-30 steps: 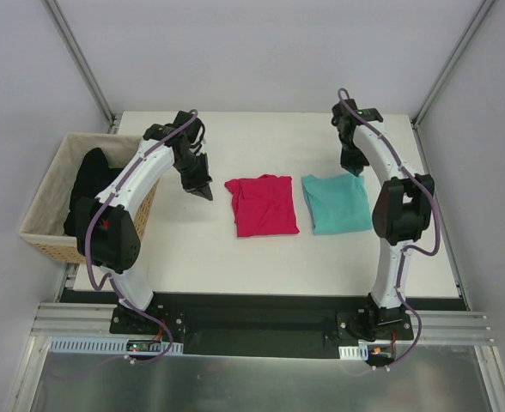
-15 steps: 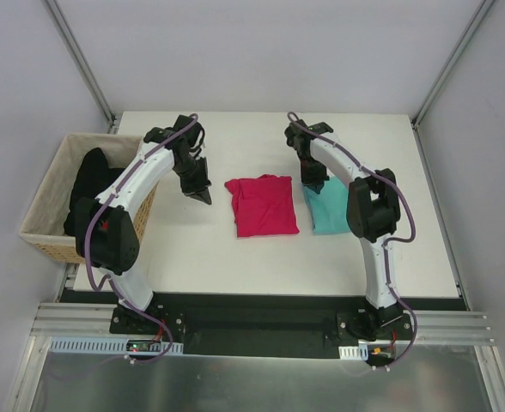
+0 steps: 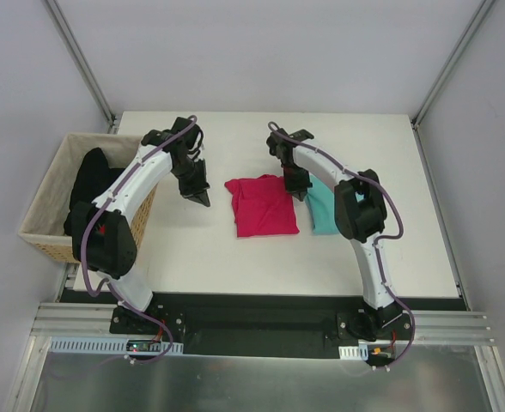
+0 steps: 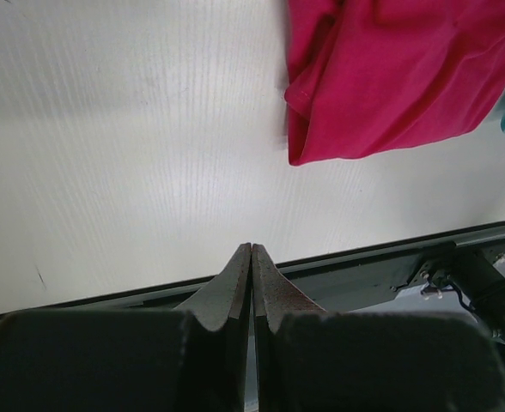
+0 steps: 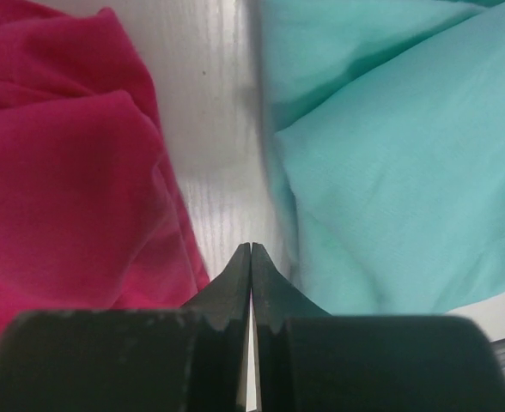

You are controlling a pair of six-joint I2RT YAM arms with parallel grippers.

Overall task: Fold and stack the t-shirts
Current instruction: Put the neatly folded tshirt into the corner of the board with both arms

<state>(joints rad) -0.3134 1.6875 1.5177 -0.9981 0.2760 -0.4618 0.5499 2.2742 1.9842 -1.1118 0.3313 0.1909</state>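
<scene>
Two folded t-shirts lie side by side on the white table. The crimson-pink one (image 3: pixel 263 207) (image 4: pixel 398 73) (image 5: pixel 72 180) is in the middle. The teal one (image 3: pixel 323 209) (image 5: pixel 398 172) lies to its right, partly hidden by the right arm in the top view. My right gripper (image 3: pixel 298 192) (image 5: pixel 251 246) is shut and empty, its tips over the bare strip between the two shirts. My left gripper (image 3: pixel 206 197) (image 4: pixel 252 246) is shut and empty, above bare table to the left of the pink shirt.
A woven wicker basket (image 3: pixel 48 199) holding dark cloth (image 3: pixel 88 180) stands off the table's left edge, beside the left arm. A metal frame rail (image 3: pixel 261 330) runs along the near edge. White walls enclose the back and sides.
The right arm swung left, from over the teal shirt's far right corner to the gap between the shirts. The left arm stayed almost still. Neither shirt moved.
</scene>
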